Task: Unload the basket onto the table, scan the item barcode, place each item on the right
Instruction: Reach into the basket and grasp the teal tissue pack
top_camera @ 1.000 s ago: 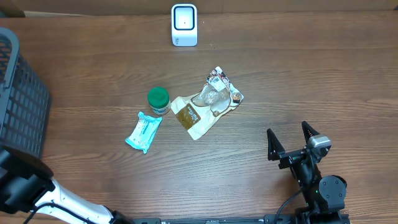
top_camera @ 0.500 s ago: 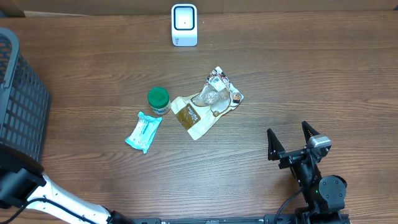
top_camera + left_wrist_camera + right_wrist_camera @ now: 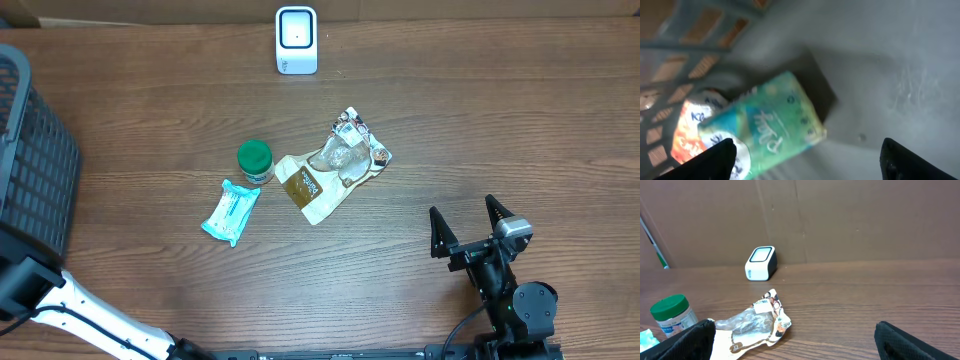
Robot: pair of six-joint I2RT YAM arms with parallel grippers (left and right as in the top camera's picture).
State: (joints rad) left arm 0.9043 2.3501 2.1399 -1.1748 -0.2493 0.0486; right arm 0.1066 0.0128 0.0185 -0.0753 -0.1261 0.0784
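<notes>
Left pincer [image 3: 807, 162]: released, fingertips [image 3: 722, 155] set wide apart at the lower corners of the wrist view, nothing clamped between them. Hangs inside the dark mesh basket [image 3: 35, 150] at the left edge of the worktop [image 3: 480, 120]. Below it, on the grey basket floor: a green pack [image 3: 775, 122], lying tilted and blurred, just beside the left fingertip; whether touching it, cannot tell. Against the pack's left side, an orange-and-white packet [image 3: 687, 132], close to the mesh wall.

Right pincer [image 3: 463, 210]: released too, both fingers spread and pointing far, empty, hovering at the near right of the worktop, well apart from everything else.

Barcode scanner [image 3: 297, 40]: white, upright, at the far edge near the middle, window facing the near side.

In the middle of the worktop, a loose cluster. Green-lidded jar [image 3: 255, 160], upright. Just near-left of it, a teal tissue pack [image 3: 231, 211], lying flat and slanted. To the jar's right, a crumpled snack pouch [image 3: 335, 165], clear and tan, lying flat, its left end just beside the jar. All three well apart from the scanner and from both pincers.
</notes>
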